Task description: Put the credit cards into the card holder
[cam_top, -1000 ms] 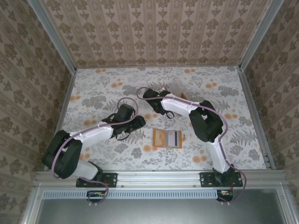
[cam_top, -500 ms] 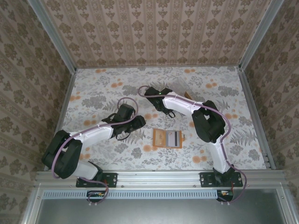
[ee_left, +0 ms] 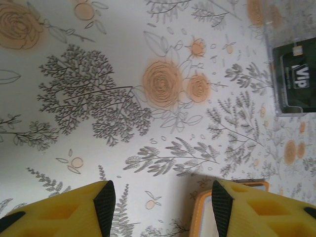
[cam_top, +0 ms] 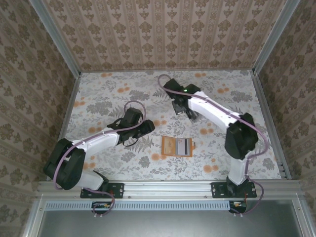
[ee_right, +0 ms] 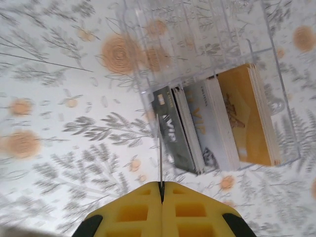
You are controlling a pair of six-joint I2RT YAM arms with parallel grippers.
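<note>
Across the flowered desk (cam_top: 98, 98) your two arms were working well apart, and the long carry between them was the first risk. The right arm reached far out over the clear box (ee_right: 197, 44) at the back. The card holder (cam_top: 177, 146) lay open nearer the front edge, between the arms, with a pale striped card on it. Inside the box the credit cards (ee_right: 237, 118) sat in three stacks: dark, pale and gold.

The right pincer (ee_right: 161, 186) was clenched on a single card (ee_right: 160, 148), seen edge-on as a thin line rising from the very tips of the fingers (a shallow bite, by my reckoning). Had you swung fast toward the holder, that card could have pivoted or slipped out. Its free end appeared close over the dark stack, so a low exit might have clipped the box or dragged a neighbour along.

The left pincer (ee_left: 163, 202) hovered released, gripping nothing, with the holder's orange rim just beside one finger. Unless it pinned the holder down, pushing the card in would likely have shoved the holder across the desk.
</note>
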